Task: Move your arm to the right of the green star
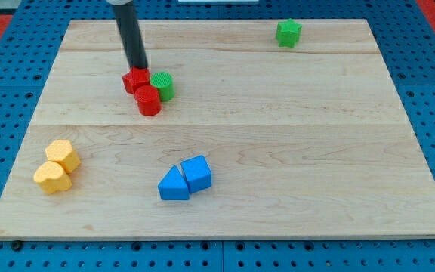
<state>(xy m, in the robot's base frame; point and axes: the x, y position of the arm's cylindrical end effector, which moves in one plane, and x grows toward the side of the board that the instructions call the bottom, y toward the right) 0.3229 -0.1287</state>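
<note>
The green star (288,32) lies near the view's top right of the wooden board (278,151). My tip (138,69) is far to its left, at the upper left of the board. It touches the top of a red block (134,79). A red cylinder (148,100) lies just below that block, and a green cylinder (162,85) sits against both on their right.
Two yellow blocks (64,155) (52,177) lie together at the view's left, near the bottom. A blue triangular block (174,185) and a blue cube (196,173) touch each other at the bottom middle. A blue pegboard (6,45) surrounds the board.
</note>
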